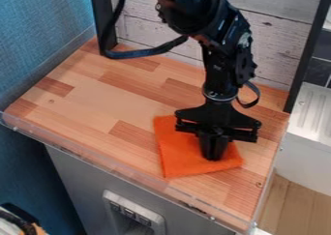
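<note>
On the near right of the counter, with the cloth laid flat, probably for steady support. At its right part, with the gripper aimed steeply down, apparently for meeting it from above. Nearly closed, but impossible to tell whether gripping.

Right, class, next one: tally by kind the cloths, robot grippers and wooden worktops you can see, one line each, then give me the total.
Orange cloth: 1, below the gripper
Black gripper: 1
Wooden worktop: 1
Total: 3
</note>
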`<state>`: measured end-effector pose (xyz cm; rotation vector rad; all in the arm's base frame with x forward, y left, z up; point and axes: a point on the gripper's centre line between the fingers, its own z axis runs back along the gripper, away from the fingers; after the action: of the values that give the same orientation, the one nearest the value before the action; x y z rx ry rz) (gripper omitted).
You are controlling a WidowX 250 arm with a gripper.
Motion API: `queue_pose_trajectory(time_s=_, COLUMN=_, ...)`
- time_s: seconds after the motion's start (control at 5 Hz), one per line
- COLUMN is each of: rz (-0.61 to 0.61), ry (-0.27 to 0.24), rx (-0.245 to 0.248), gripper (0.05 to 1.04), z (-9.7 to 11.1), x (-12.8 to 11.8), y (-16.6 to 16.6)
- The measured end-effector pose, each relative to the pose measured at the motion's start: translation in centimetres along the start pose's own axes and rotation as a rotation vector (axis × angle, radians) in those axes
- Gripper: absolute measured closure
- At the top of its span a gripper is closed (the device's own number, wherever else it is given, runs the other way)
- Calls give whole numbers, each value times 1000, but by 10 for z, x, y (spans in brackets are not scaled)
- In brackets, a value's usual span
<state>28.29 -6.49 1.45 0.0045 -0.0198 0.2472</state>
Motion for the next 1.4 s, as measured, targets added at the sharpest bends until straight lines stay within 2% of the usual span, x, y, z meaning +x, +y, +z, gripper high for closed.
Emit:
queue_pose_trajectory(time_s=0.2, rz=-94, ry=-1, rx=19, gripper=593, z=17, x=9, y=9)
queue_pose_trajectory(time_s=0.4, rz=-164, ry=19, rx=37, gripper=294, z=29, x=21, y=21)
queue_pose_trajectory(time_s=0.6, rz=-215, ry=13, rx=35, gripper=84, z=41, x=36, y=33)
queue_pose_trajectory(time_s=0.8, rz=-251, ry=5, rx=20, gripper=81, z=53, x=49, y=45)
queue_pose_trajectory(time_s=1.4, rz=-300, ry=23, rx=-18, gripper=85, z=66, x=72, y=60)
